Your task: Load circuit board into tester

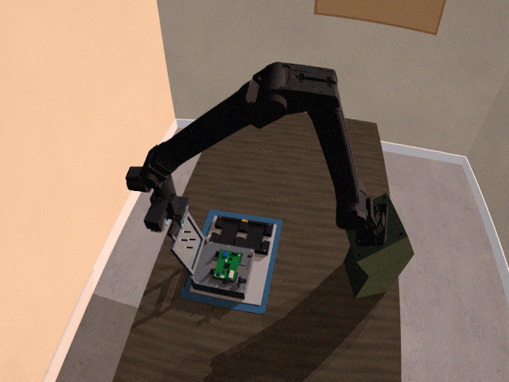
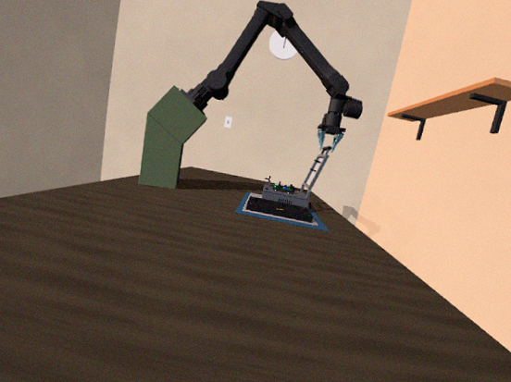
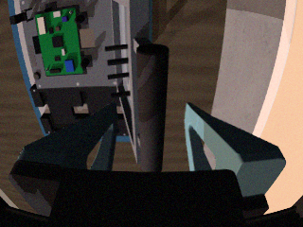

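The green board (image 1: 226, 263) (image 2: 283, 188) (image 3: 69, 43) lies face up in the tester (image 1: 205, 263) (image 2: 288, 196) (image 3: 97, 68), its white connector (image 1: 231, 274) (image 3: 41, 25) at the end nearest the hook (image 1: 242, 280) (image 3: 19, 18). I cannot make out the pins. The lid (image 1: 188, 242) (image 2: 323, 160) (image 3: 133, 85) stands raised, leaning a little outward. My gripper (image 1: 175, 224) (image 2: 326, 145) (image 3: 151, 111) is partly open at the lid's top. The dark bar handle (image 3: 152, 85) stands between its fingers, with a gap visible on each side in the wrist view.
The black tray (image 1: 262, 245) (image 2: 263, 205) (image 3: 59, 99) lies beside the tester, with no board in its pockets. Both stand on a blue-edged mat (image 1: 271, 263) (image 2: 244, 210). A wall with a shelf (image 2: 509, 85) rises beyond the lid side. The green arm base (image 1: 382, 263) (image 2: 162, 148) is opposite.
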Robot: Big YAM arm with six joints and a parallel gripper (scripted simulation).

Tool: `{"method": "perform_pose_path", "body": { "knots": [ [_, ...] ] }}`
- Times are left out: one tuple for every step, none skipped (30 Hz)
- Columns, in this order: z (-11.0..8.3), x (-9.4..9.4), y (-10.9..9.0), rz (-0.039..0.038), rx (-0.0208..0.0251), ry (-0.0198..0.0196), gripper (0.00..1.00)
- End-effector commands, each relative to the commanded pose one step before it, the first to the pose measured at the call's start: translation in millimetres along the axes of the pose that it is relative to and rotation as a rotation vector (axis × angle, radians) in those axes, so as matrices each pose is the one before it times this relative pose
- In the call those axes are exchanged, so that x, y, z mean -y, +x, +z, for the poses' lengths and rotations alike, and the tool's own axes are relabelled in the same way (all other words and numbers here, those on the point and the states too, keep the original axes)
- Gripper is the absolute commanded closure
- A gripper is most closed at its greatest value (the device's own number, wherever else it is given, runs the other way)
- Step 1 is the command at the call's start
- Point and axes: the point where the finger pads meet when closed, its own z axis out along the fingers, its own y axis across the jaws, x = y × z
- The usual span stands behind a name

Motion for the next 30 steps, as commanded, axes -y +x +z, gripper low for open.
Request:
{"method": "perform_pose_path", "body": {
  "knots": [
    [4.04, 4.08, -5.95, -0.00236, 0.00535, 0.00622, 0.52],
    [0.01, -0.03, 0.0, 0.0, 0.0, -0.00006, 0.52],
    [0.0, 0.0, 0.0, 0.0, 0.0, 0.0, 0.52],
    [0.0, 0.0, 0.0, 0.0, 0.0, 0.0, 0.52],
    [0.01, -0.02, 0.0, 0.0, 0.0, -0.00005, 0.52],
    [0.01, -0.02, 0.0, 0.0, 0.0, -0.00004, 0.52],
    [0.01, -0.02, 0.0, 0.0, 0.0, -0.00004, 0.52],
    [0.01, -0.01, 0.0, 0.0, 0.0, -0.00003, 0.52],
    [0.01, -0.01, 0.0, 0.0, 0.0, -0.00003, 0.52],
    [0.0, -0.01, 0.0, 0.0, 0.0, -0.00002, 0.52],
    [0.0, -0.01, 0.0, 0.0, 0.0, -0.00002, 0.52],
    [0.0, -0.01, 0.0, 0.0, 0.0, -0.00002, 0.52],
    [0.0, -0.01, 0.0, 0.0, 0.0, -0.00001, 0.52],
    [0.0, -0.01, 0.0, 0.0, 0.0, -0.00001, 0.52],
    [0.0, 0.0, 0.0, 0.0, 0.0, -0.00001, 0.52],
    [0.0, 0.0, 0.0, 0.0, 0.0, -0.00001, 0.52],
    [0.0, 0.0, 0.0, 0.0, 0.0, -0.00001, 0.52],
    [0.0, 0.0, 0.0, 0.0, 0.0, -0.00001, 0.52],
    [0.0, 0.0, 0.0, 0.0, 0.0, -0.00001, 0.52],
    [0.0, 0.0, 0.0, 0.0, 0.0, 0.0, 0.52],
    [0.0, 0.0, 0.0, 0.0, 0.0, 0.0, 0.52],
    [0.0, 0.0, 0.0, 0.0, 0.0, 0.0, 0.52],
    [0.0, 0.0, 0.0, 0.0, 0.0, 0.0, 0.52],
    [0.0, 0.0, 0.0, 0.0, 0.0, 0.0, 0.52],
    [0.0, 0.0, 0.0, 0.0, 0.0, 0.0, 0.52],
    [0.0, 0.0, 0.0, 0.0, 0.0, 0.0, 0.52],
    [0.0, 0.0, 0.0, 0.0, 0.0, 0.0, 0.52],
    [0.0, 0.0, 0.0, 0.0, 0.0, 0.0, 0.52],
    [0.0, 0.0, 0.0, 0.0, 0.0, 0.0, 1.0],
    [0.0, 0.0, 0.0, 0.0, 0.0, 0.0, 1.0]
  ]
}}
